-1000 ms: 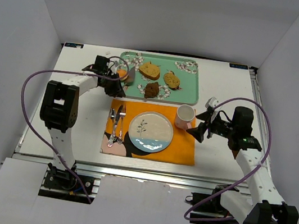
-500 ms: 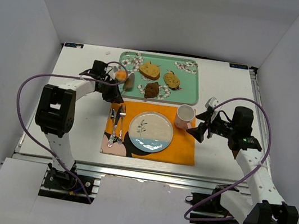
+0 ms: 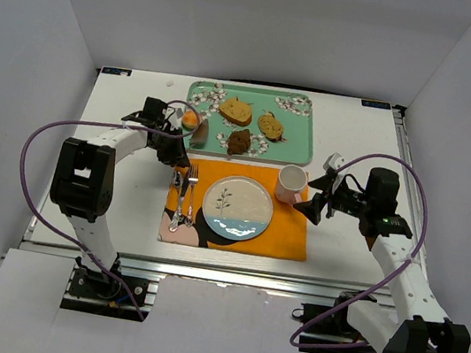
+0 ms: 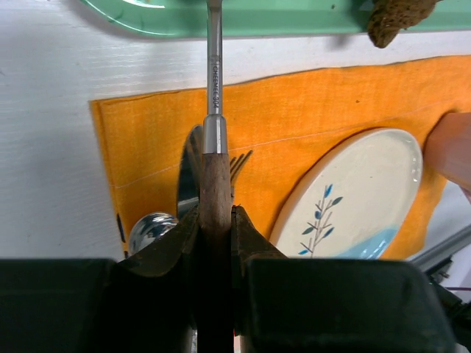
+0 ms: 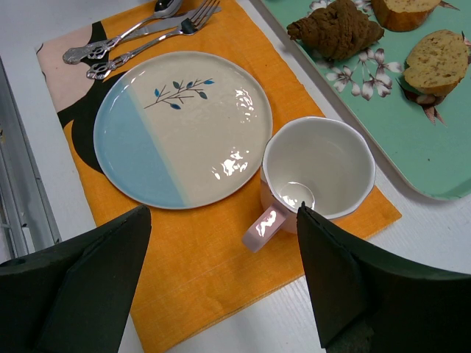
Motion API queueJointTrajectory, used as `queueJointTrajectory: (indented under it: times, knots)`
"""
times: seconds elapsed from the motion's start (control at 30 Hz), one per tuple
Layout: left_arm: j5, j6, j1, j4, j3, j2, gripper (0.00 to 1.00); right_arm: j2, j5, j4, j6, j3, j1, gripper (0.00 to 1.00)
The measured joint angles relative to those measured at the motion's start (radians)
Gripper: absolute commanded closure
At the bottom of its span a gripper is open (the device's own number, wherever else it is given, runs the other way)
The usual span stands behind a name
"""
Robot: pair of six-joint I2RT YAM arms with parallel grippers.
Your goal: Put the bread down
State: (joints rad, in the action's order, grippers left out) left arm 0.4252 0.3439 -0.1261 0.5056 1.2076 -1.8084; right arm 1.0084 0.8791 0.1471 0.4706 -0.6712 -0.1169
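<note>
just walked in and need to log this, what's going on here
The left gripper is shut on the wooden handle of a serving tool, whose far end is beside the small bun at the left edge of the green tray. The right gripper is open beside the cup, holding nothing. The plate on the orange placemat is bare, so the bun is not yet placed.

Left gripper (image 4: 215,220) has jaws clamped tight; right gripper (image 5: 222,213), jaws spread wide.

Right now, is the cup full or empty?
Empty: the right wrist view looks into the upright cup and shows only its bare white bottom.
</note>
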Motion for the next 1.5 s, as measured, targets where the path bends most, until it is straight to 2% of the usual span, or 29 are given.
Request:
queueJointTrajectory:
  times: [0.97,1.5]
  knots:
    - [-0.156,-0.085,0.005,0.092,0.079,-0.023,1.0,0.0,0.011,-0.018,-0.015,0.0,0.005,0.16]
    - [-0.232,-0.119,-0.021,0.061,0.177,-0.124,1.0,0.0,0.013,-0.023,-0.015,0.013,0.005,0.16]
